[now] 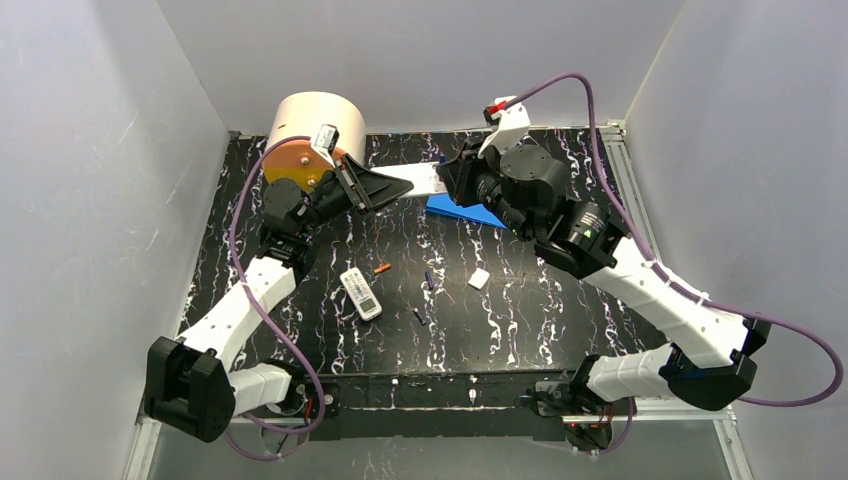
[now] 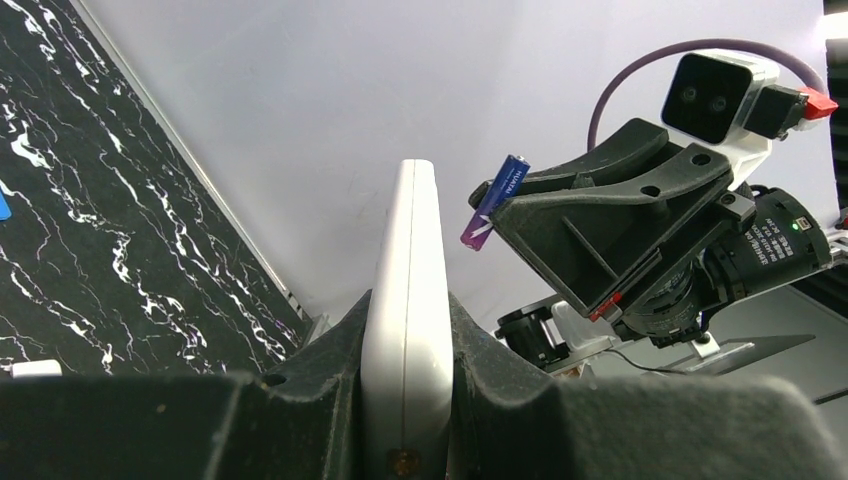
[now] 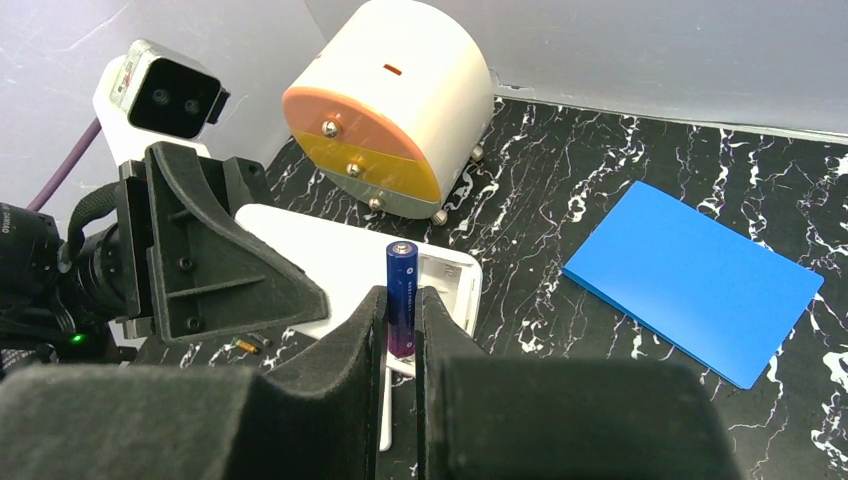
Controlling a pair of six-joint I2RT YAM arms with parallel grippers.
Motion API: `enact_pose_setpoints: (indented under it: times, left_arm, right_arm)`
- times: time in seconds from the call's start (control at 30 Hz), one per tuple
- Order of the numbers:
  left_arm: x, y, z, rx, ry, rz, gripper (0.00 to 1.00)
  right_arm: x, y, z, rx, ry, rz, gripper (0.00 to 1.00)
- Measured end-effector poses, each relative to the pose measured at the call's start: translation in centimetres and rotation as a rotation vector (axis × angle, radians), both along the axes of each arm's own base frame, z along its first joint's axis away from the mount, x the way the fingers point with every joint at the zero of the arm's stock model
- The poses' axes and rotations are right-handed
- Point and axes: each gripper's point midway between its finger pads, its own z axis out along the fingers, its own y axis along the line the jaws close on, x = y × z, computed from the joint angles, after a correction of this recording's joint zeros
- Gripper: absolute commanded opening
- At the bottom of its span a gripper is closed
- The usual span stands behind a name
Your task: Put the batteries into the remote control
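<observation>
One battery [image 3: 401,300] was gripped between the right jaws, pinched near its purple lower end with its capped top left free. It was poised just beside the end of a white remote [image 3: 335,255], close to it but, as far as could be seen, not yet touching. That remote was clenched edge-on in the left jaws and held clear of the surface [image 1: 520,310], toward the back of the work area. A recess could be made out at the end of the remote nearest the battery, seemingly an open compartment. Whether anything already lay inside it could not be told.

The task was judged to be at an early stage. A battery had been picked up and brought to the remote, but none was seen seated. Lining it up, pressing it in and releasing it were all left to be done.

More batteries were scattered on the surface: an orange battery [image 1: 381,268] and two dark batteries [image 1: 430,281], all near a second remote [image 1: 361,294] lying flat. A small white piece [image 1: 479,279], possibly a cover, lay a little to the right of these. Further back, a blue card [image 1: 470,213] and a round white drum [image 1: 318,135] were set.
</observation>
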Motion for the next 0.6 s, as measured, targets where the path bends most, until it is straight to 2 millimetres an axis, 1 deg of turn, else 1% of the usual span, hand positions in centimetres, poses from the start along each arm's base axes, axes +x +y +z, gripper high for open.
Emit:
enact_pose_setpoints:
  times: [0.1, 0.23, 0.3, 0.53, 0.6]
  left_arm:
    - [-0.2, 0.0, 0.0, -0.006, -0.011, -0.005, 0.00]
    - [-0.4, 0.0, 0.4, -0.019, -0.030, -0.011, 0.00]
    - [-0.5, 0.0, 0.4, -0.020, -0.030, -0.017, 0.00]
    - [-0.7, -0.1, 0.6, -0.032, -0.036, -0.023, 0.00]
    - [-0.7, -0.1, 0.6, -0.035, -0.031, -0.022, 0.00]
  right_arm:
    - [0.0, 0.2, -0.4, -0.008, 0.002, 0.007, 0.05]
    - [0.0, 0.5, -2.0, -0.034, 0.021, 0.016, 0.05]
    - [0.1, 0.7, -2.4, -0.036, 0.024, 0.021, 0.05]
    - [0.2, 1.0, -2.1, -0.017, 0.012, 0.020, 0.05]
    - [0.3, 1.0, -2.2, -0.017, 0.011, 0.019, 0.09]
